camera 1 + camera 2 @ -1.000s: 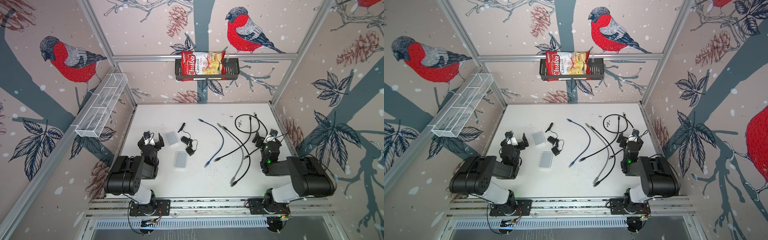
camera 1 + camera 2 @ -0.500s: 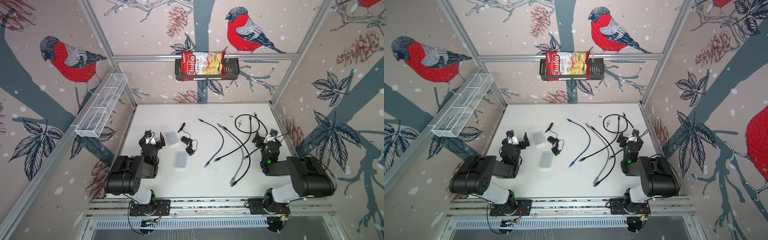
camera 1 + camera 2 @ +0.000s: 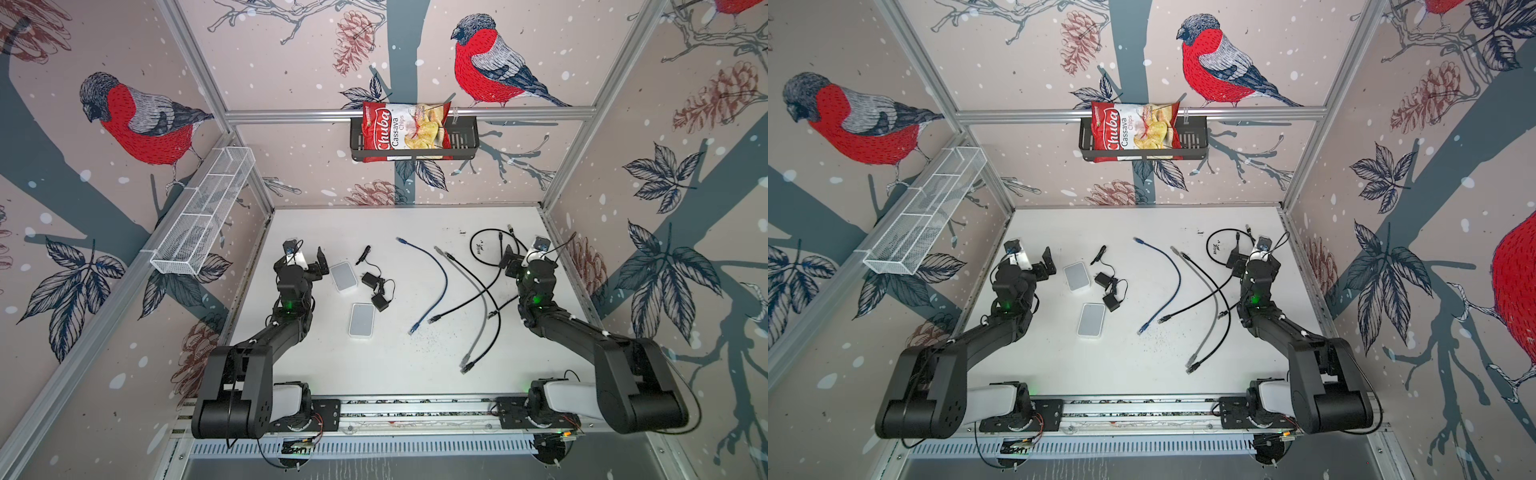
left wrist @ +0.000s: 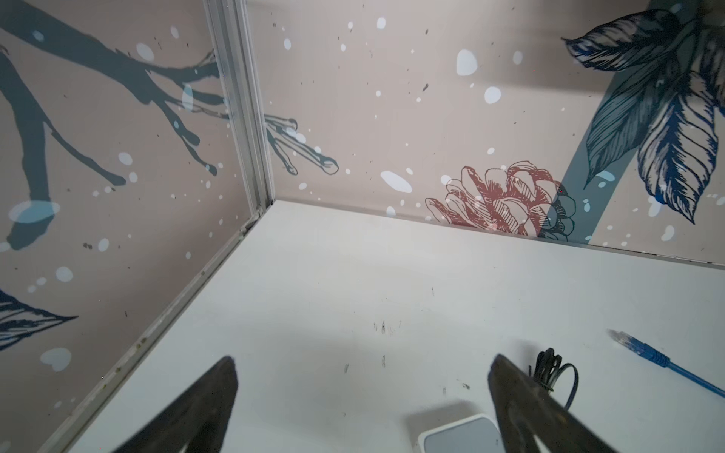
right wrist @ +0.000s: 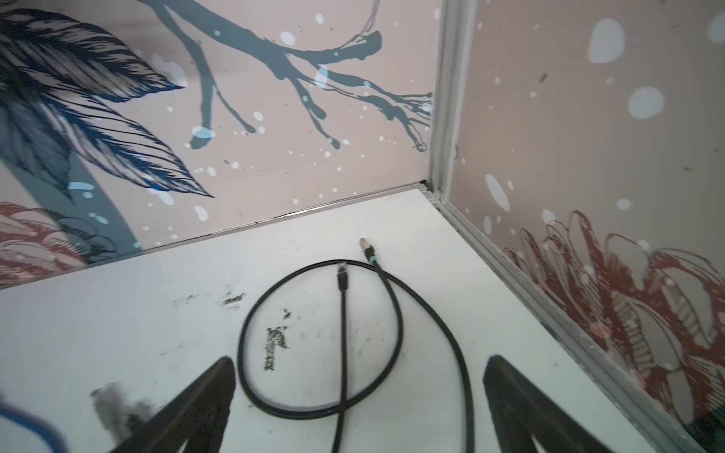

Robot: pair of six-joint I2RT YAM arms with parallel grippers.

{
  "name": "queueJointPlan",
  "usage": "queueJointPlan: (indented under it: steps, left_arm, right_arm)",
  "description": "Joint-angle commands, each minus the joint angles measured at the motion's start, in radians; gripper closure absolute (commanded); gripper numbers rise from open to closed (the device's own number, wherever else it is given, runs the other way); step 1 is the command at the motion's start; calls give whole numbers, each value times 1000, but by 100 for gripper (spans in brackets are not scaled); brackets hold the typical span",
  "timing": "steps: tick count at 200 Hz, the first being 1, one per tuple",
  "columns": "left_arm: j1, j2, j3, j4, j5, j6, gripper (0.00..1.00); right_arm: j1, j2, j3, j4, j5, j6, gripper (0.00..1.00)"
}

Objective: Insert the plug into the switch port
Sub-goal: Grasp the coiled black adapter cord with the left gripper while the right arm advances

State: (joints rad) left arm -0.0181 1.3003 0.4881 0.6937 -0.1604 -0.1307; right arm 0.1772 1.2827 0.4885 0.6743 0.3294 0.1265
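Both claws gape empty: the left claw (image 3: 305, 258) hangs just beside the farther white square plastic switch (image 3: 343, 276), the right claw (image 5: 359, 392) over the looped black cable (image 5: 396, 333).

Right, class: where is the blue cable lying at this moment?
In both top views the blue cable lies mid-table, curving between the black power adapters on its left and the grey cable on its right.

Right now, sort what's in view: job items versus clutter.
Job:
- white switch
- second white switch
- blue cable
- grey cable
- black cables

Clutter:
- chips bag
- wire basket
- black power adapters
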Motion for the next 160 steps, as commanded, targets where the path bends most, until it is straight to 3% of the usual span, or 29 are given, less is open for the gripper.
queueJointPlan:
  steps: [1,22,54,99,129,160]
  left_arm:
    - [-11,18,70,-321,46,-128,2]
    - [-51,33,91,-384,96,-193,2]
    - [-156,62,140,-477,67,-229,2]
    - [-169,108,227,-570,142,-273,2]
    - [-174,143,280,-594,170,-247,7]
    - [-181,194,331,-595,269,-209,13]
  right_arm:
    - [53,-25,49,-218,61,66,2]
    - [106,-61,96,-307,58,118,2]
    - [189,-70,142,-388,67,193,2]
    - [242,-40,212,-473,-103,295,8]
    - [279,13,274,-517,-195,272,12]
    - [315,46,313,-527,-239,261,13]
